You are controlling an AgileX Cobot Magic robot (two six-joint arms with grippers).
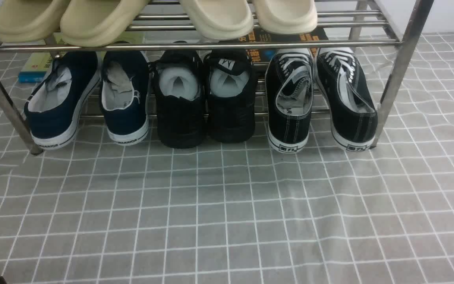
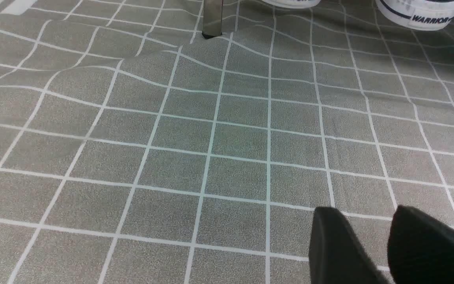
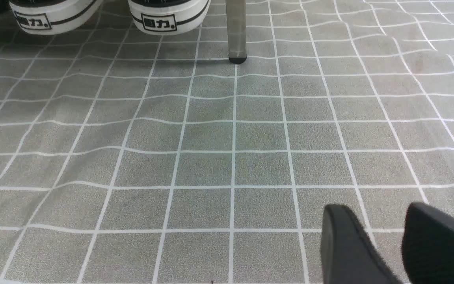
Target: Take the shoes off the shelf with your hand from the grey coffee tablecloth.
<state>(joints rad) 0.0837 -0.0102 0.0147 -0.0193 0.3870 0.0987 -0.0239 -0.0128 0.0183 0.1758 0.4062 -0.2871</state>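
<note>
Black canvas low-top sneakers with white laces and white soles: right end of lower tier, upper right of centre in front frame. Heels out, appear to rest on cloth, toes propped on bars; probably parked so for easy grab.

Shiny steel tube shoe rack stands on grey-brown cloth with thin white grid.

Right black gripper: fingers apart, nothing between, low over bare cloth. Sneaker heels well apart, ahead of it, beside rack leg.

Left black gripper: fingers apart, empty; navy white-soled shoe ahead.
</note>
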